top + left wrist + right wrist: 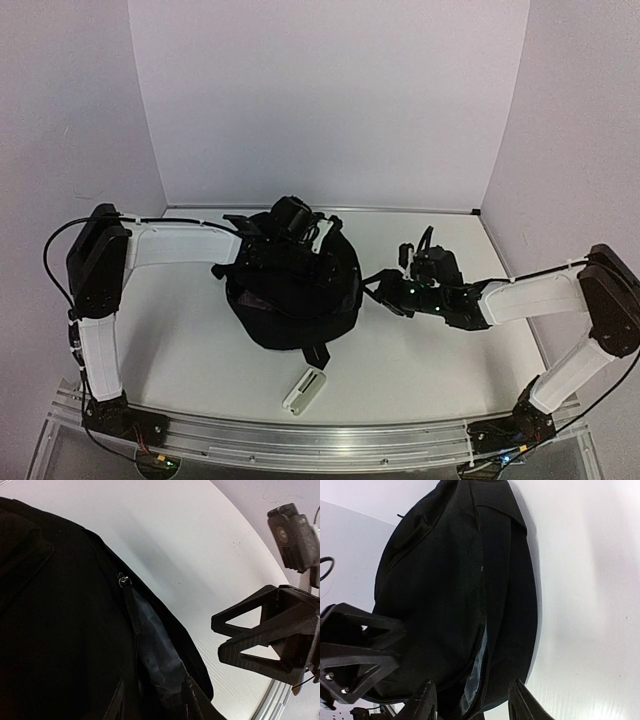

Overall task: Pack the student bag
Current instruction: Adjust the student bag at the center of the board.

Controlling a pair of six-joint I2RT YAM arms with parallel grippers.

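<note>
Both grippers meet at the student bag (290,300), centre of the top view.
Left gripper (156,702), over the bag's upper edge, straddles the grey-lined slit, fingers partly apart, grip unclear; right gripper (472,702), half open and empty, faces its right edge.

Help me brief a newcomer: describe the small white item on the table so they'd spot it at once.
On the table, find the big black bag in the middle. Between it and the near edge lies a small white oblong item, set aslant. It is the only pale loose thing, far smaller than the bag.
</note>
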